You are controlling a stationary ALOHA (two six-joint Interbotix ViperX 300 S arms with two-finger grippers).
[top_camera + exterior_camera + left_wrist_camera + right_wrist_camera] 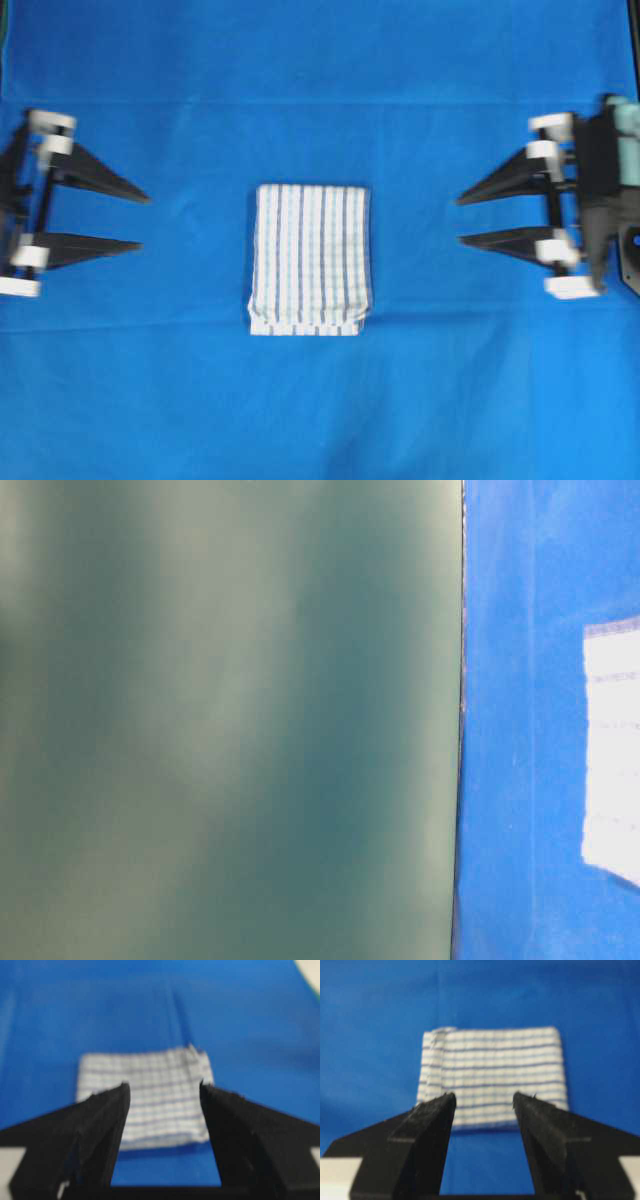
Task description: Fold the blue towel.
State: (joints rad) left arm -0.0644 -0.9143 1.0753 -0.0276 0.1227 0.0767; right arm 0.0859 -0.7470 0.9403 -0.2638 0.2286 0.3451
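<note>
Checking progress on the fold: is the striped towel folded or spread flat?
Folded. The striped towel lies as a compact rectangle with layered edges at its near end, and both grippers stand apart from it.

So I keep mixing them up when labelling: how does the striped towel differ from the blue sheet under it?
The blue towel is white with thin blue stripes; the blue sheet is plain solid blue. The blue towel is a small folded rectangle with layered edges at its near end; the blue sheet lies spread across the whole surface. The blue towel rests on top, the blue sheet underneath. Both are cloth lying flat.
</note>
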